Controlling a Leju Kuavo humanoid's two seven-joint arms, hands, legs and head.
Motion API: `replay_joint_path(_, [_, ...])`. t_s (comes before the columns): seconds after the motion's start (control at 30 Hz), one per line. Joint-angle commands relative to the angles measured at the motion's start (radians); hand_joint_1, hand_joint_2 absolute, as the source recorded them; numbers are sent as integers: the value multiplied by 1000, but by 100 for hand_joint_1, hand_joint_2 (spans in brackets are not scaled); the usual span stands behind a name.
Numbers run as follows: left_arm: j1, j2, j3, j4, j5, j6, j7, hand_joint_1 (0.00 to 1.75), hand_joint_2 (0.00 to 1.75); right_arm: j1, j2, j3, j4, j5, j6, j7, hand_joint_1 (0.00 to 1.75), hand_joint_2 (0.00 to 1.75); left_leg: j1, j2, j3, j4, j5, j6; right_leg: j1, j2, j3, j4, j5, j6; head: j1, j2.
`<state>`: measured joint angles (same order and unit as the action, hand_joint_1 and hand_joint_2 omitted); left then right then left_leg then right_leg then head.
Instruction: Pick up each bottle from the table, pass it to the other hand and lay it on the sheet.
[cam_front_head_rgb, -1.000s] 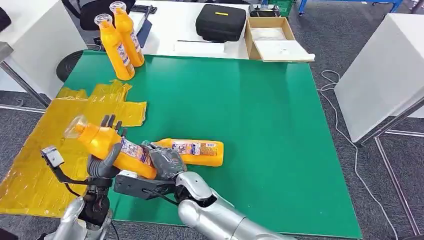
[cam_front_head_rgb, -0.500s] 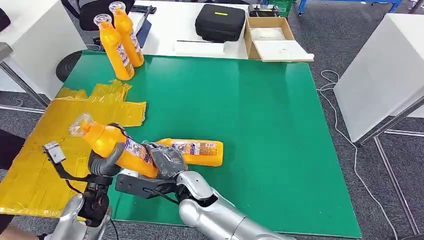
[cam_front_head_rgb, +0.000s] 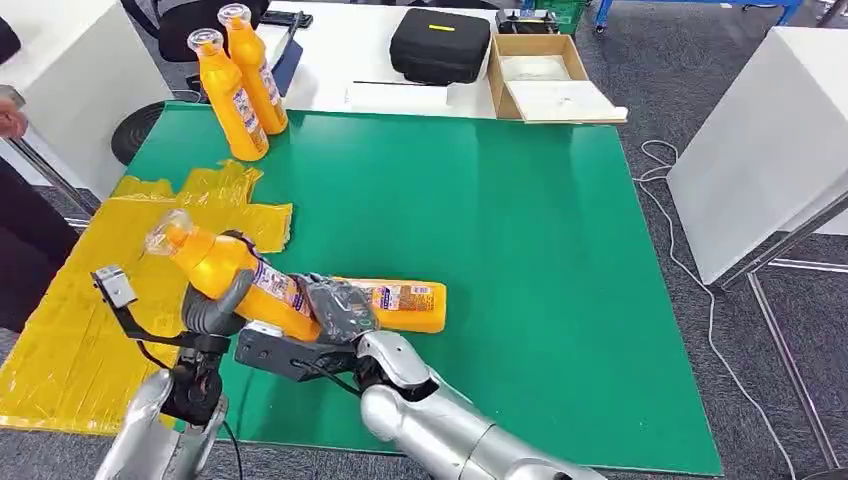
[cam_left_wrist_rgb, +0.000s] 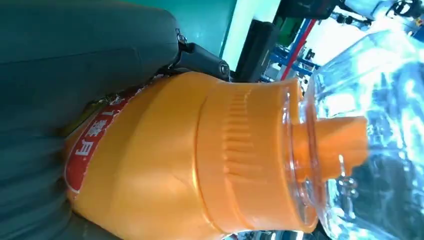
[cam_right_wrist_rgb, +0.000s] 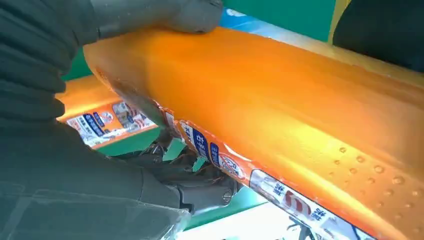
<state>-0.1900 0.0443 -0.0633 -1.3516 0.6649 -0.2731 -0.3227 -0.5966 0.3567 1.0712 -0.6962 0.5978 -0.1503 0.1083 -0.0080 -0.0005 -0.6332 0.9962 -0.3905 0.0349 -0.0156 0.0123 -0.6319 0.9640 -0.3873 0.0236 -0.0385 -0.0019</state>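
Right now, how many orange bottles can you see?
4. Two stand upright at the green mat's far left corner, one lies on its side on the mat, and one is held tilted between both hands. None seems hidden.

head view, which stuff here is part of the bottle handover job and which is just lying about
Job:
held bottle, gripped by left hand and right hand
lying bottle
two upright bottles
yellow sheet

Lying about:
black case
cardboard box
white paper

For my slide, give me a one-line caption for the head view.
Both hands, left hand and right hand, grip an orange bottle mid-handover beside the yellow sheet.
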Motion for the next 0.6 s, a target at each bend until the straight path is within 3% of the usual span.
replay_joint_path(0.03, [-120, -24, -41, 75, 7, -12, 1, 175, 175, 21, -8, 51, 44, 1, 13, -11, 175, 175, 1, -8, 5, 0, -1, -3, 1, -9, 7, -1, -3, -2, 0, 0])
replay_joint_path(0.23, [-119, -24, -41, 72, 7, -12, 1, 175, 175, 24, -8, 46, 41, 8, -4, -15, 175, 175, 1, -8, 6, 0, -1, -3, 1, -9, 8, 0, -4, -2, 0, 0])
replay_joint_path(0.33, [-95, -19, -15, 55, 17, -13, -4, 175, 175, 38, -10, -95, -12, 108, -45, -45, 175, 175, 1, -8, 5, 0, -1, -3, 1, -9, 7, 0, -3, -2, 0, 0])
replay_joint_path(0.37, [-74, -17, 2, 40, 22, -20, -6, 175, 175, 57, -39, -164, -110, 183, -59, -48, 157, 175, 1, -7, 4, 0, -1, -3, 1, -7, 6, 0, -3, -2, 0, 0])
replay_joint_path(0.4, [-57, -14, 18, 28, 28, -28, -8, 175, 175, 77, -64, -224, -207, 223, -48, -49, 2, 175, 1, -5, 2, 0, 0, -2, 1, -5, 4, -1, -2, -1, 0, 0])
replay_joint_path(0.43, [-45, -8, 37, 21, 36, -38, -6, 175, 175, 107, -93, -318, -346, 253, -14, -38, 0, 0, 1, -6, 5, 0, -2, -3, 1, -7, 7, 0, -4, -2, 0, 0])
replay_joint_path(0.5, [-24, -3, 76, 11, 47, -51, 0, 175, 175, 142, -116, -438, -519, 296, 39, -31, 0, 0, 1, -3, 0, 0, 0, -1, 1, -3, 3, 0, -1, -1, 0, 0])
replay_joint_path(0.6, [-15, 18, 123, 35, 76, -87, 7, 175, 175, 172, -145, -572, -688, 326, 95, -48, 0, 0, 1, -4, 2, 1, -2, -2, 1, -4, 8, 1, -3, -1, 0, 0])
